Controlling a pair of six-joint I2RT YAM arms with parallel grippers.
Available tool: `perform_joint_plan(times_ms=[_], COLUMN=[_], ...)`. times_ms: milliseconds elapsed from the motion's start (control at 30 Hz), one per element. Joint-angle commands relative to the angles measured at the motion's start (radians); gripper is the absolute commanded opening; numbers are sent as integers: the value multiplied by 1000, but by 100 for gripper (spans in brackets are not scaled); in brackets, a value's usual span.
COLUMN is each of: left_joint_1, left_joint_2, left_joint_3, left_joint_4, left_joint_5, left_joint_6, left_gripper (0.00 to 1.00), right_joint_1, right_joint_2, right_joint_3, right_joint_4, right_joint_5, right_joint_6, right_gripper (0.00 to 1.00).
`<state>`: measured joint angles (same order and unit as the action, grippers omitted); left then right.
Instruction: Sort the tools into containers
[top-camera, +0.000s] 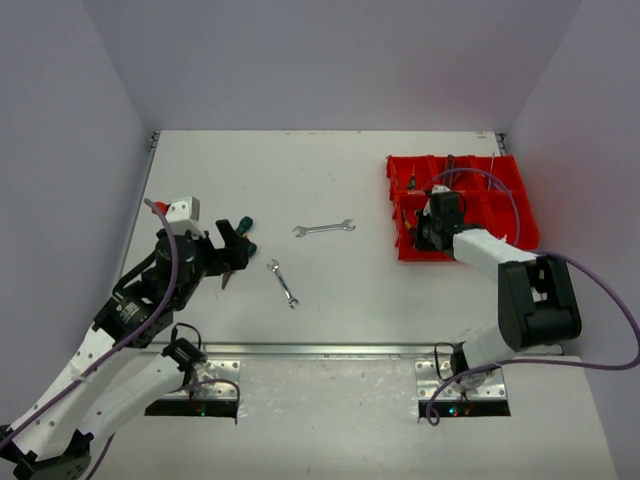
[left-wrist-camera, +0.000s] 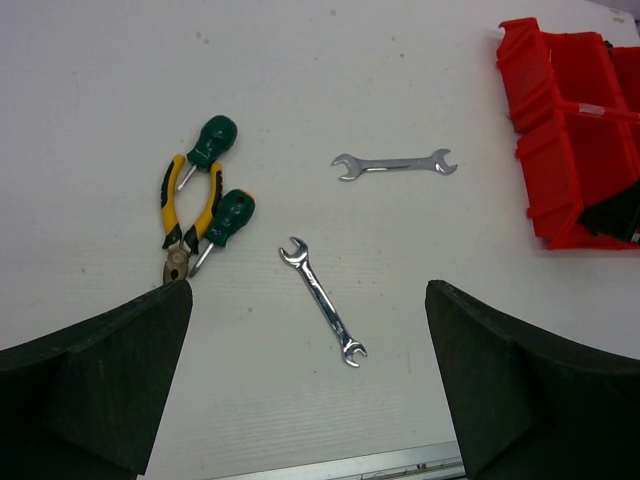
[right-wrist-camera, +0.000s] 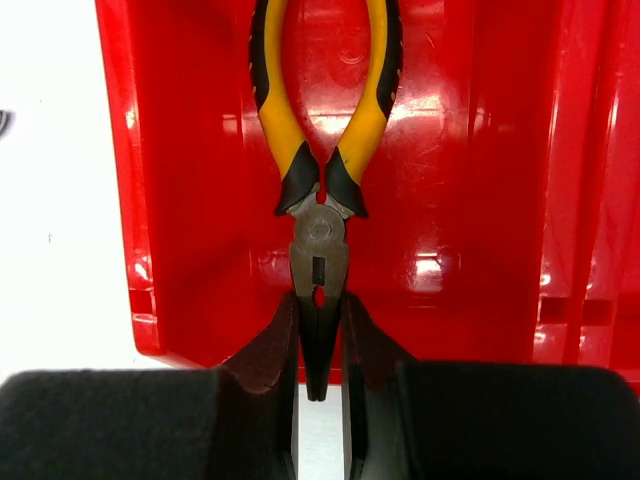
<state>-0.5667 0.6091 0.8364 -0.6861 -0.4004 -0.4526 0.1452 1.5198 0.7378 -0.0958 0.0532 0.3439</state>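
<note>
Pliers (right-wrist-camera: 320, 240) nose pinched in right pincer (right-wrist-camera: 320, 340), handles inside red bin (right-wrist-camera: 460, 150); left pincer (left-wrist-camera: 308, 300) gaping.

A white table (top-camera: 330, 300) stands boxed in by plain pale-grey walls: a back wall (top-camera: 330, 60) along its far edge, a left wall (top-camera: 60, 150) and a right wall (top-camera: 590, 100) at its sides. A metal strip (top-camera: 330, 349) crosses the table near its front edge, under soft, even light.
</note>
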Motion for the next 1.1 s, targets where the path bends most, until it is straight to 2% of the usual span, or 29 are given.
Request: perform_joint_plan(times_ms=[0,33,67,133,200,400,500,600,700,733,800,867,967,1067], left_joint_1=[8,8,8,8,8,8,8,10,8,12,27,58,175,356], left_joint_2=[-13,-15,-16,-17,-17,-15,-1,34,138,220,369,480,599,757], left_joint_3=[1,0,0,-1,-2,-2,-3,1,19,29,70,125,140,161], left_joint_4=[48,48,48,49,50,49,50,41,4,-9,-52,-61,16,44], left_joint_5=[-2,-2,-1,-1,0,-3,-5,-16,-102,-151,-142,-93,56,213], left_joint_6=[9,8,8,8,9,6,5,0,-28,-39,-36,-35,6,41], left_gripper=[100,100,100,100,100,100,100,100,100,100,100,100,100,100], right_joint_1=[-4,-4,-5,-4,-4,-6,-2,5,8,8,8,8,8,8], right_joint_2=[21,19,13,-9,-41,-180,-281,-358,-444,-475,-514,-541,-579,-629], right_joint_3=[79,77,75,75,78,97,107,90,76,70,60,53,13,-33], right_joint_4=[11,8,2,-14,-27,-90,-124,-137,-181,-198,-227,-265,-269,-252], right_joint_5=[17,22,25,24,25,-15,-50,-162,-243,-263,-329,-395,-473,-498], right_joint_6=[17,24,28,38,45,64,83,100,102,102,94,78,73,70], right_gripper=[23,41,51,60,65,72,79,97,99,99,99,99,99,99])
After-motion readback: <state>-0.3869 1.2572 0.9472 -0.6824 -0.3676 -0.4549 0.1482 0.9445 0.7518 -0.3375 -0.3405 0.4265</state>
